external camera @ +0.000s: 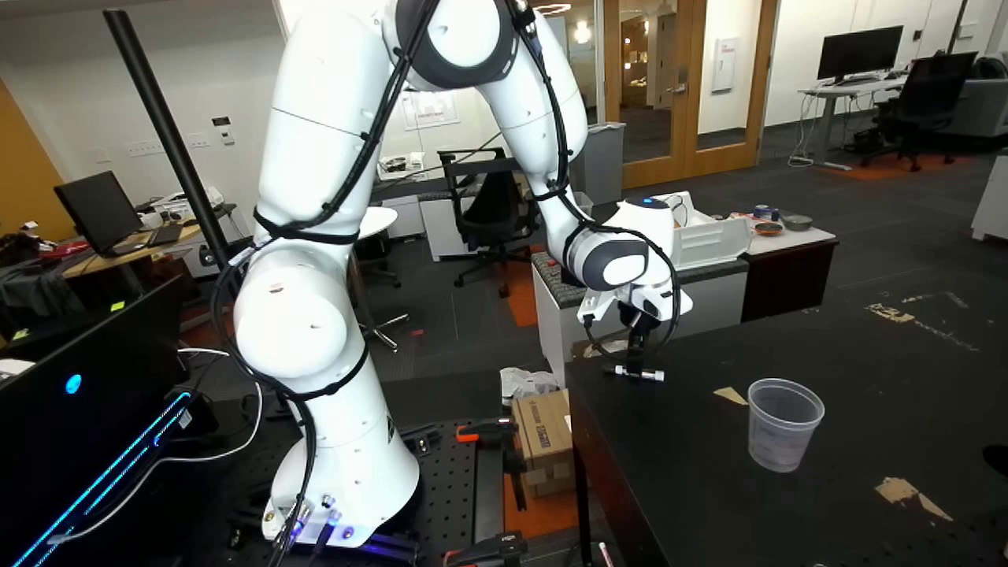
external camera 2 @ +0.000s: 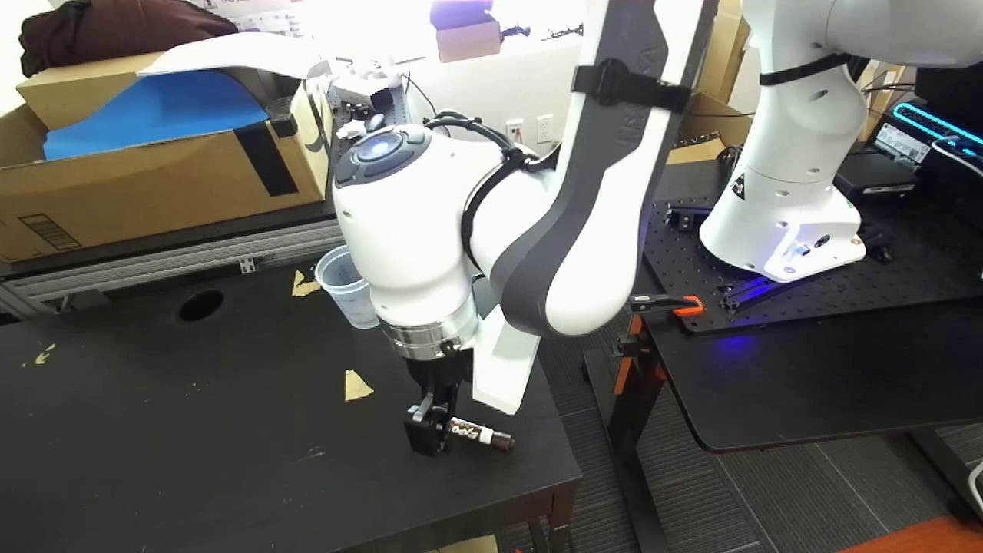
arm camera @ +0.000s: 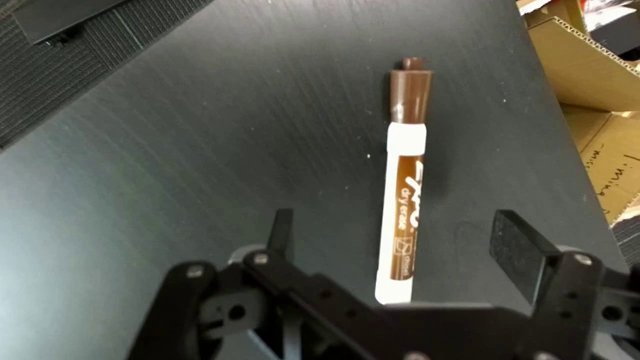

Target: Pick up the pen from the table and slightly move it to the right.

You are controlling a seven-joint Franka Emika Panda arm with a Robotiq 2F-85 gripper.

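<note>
Pen (external camera 2: 474, 432), 1 end hidden in an exterior view, pincer (arm camera: 397, 239) spread wide, gripping nothing

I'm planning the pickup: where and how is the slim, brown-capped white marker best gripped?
I'd likely grip the marker around its brown-labelled barrel, from above: it lies flat on the dark table, its long sides facing the fingers of the open black gripper.

In the wrist view, the pen (arm camera: 402, 210) lies on the tabletop (arm camera: 240, 165) right of centre, its lower part between the two sides of the claw (arm camera: 398, 240); a box (arm camera: 580, 80) sits beyond the edge, upper right. In an exterior view, the cup (external camera: 785, 429) stands lower right, a scrap (external camera: 732, 396) just left, another scrap (external camera: 898, 490) below right.
</note>
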